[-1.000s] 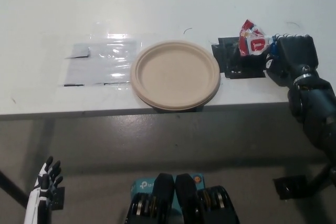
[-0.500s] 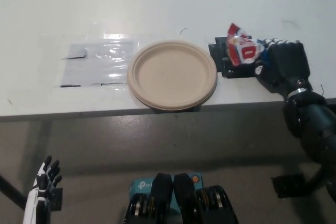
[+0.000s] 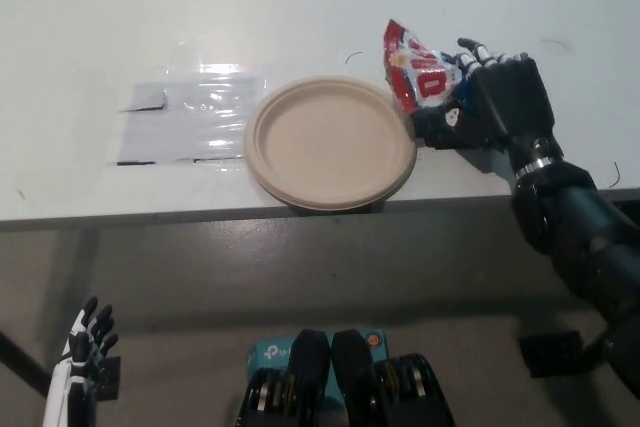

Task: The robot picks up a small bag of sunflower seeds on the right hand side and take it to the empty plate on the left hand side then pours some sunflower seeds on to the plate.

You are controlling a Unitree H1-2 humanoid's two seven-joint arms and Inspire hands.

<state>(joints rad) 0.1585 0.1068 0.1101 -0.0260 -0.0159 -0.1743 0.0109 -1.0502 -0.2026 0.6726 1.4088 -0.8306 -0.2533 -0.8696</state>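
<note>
Over the last second the black right arm (image 3: 575, 237) had swung leftward along the white bench (image 3: 300, 7), carrying the seed bag from its spot at the right toward the plate; a second ago the bag sat further right, over a dark mat, and half a second ago it was roughly halfway across. The mat was no longer visible, covered by the hand or out of sight behind it. The paper plate (image 3: 330, 139) had not moved relative to the bench and was bare, no seeds on it. Judged the pick-up done and the carry nearly finished, with the pour not yet begun. The arm came in from the lower right, forearm angled up and left, wrist over the bench's front part. The right hand (image 3: 480, 102) was closed around the sunflower seed bag (image 3: 415, 72), back of the hand facing up, fingertips (image 3: 470, 47) curling over the bag's far side. The bag was held tilted, its top leaning left, and it hung just at the plate's right rim, barely overlapping it. The white left hand (image 3: 82, 352) hung low at the lower left, well below the bench, fingers spread, holding nothing. A clear plastic sheet (image 3: 190, 117) lay flat left of the plate.
</note>
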